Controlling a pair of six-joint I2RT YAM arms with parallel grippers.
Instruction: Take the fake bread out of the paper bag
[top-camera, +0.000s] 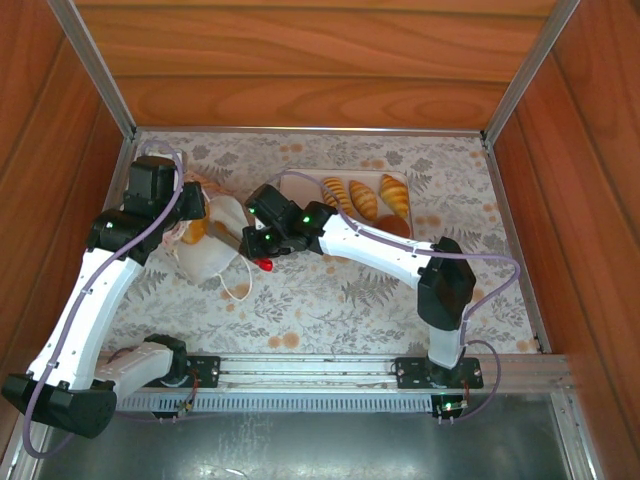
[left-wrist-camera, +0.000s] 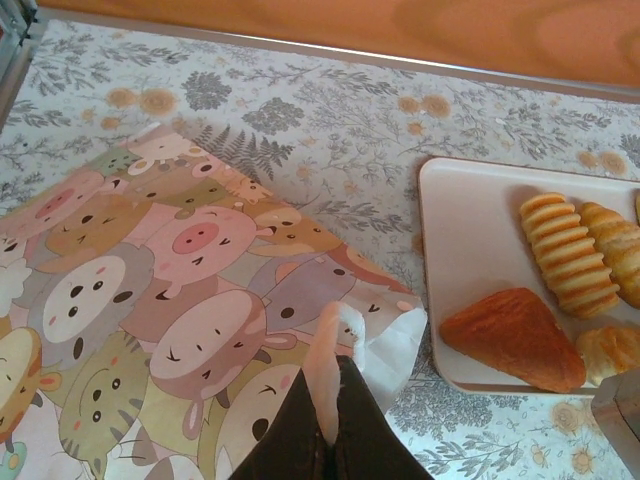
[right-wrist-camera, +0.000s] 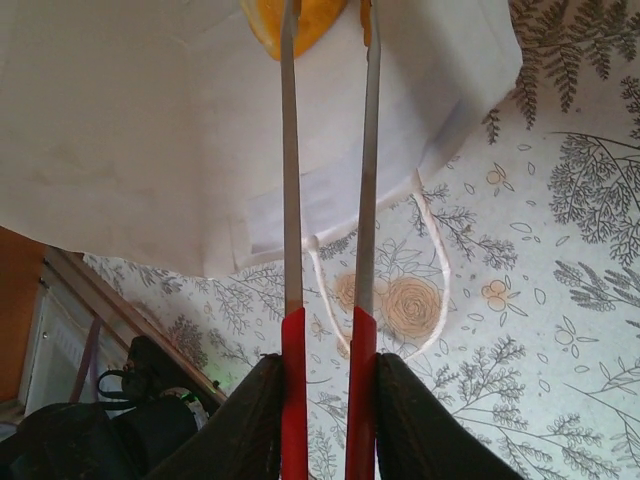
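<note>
The paper bag (top-camera: 215, 250) lies on its side at the left of the floral tablecloth (top-camera: 330, 300), with its mouth toward the middle of the table. From the left wrist, its upper face is covered with cartoon animal faces in pink, tan and grey.

The left gripper (left-wrist-camera: 335, 410) has its dark fingers closed tight on the white rim at the bag's corner, with a fold of paper pinched between them.

Over to the right gripper (right-wrist-camera: 327, 30): two long, thin metal blades with red bases run parallel, a narrow gap between them. They reach across the bag's white paper, and their tips meet a yellow-orange roll (right-wrist-camera: 310, 20) at the top edge of the right wrist view. The left blade crosses in front of the roll and the right blade sits at its edge. Whether the roll is actually clamped I cannot tell, because the tips run out of frame.

A white cord handle (right-wrist-camera: 435, 260) loops onto the cloth beside the blades.

The beige tray (left-wrist-camera: 470, 220) sits just to the right of the bag, apart from it, and it holds several pieces of fake bread. There is a striped loaf (left-wrist-camera: 565, 255) and a reddish-brown triangular pastry (left-wrist-camera: 515, 338) nearer the bag. More golden pieces lie at the tray's right side, cut off by the frame.
</note>
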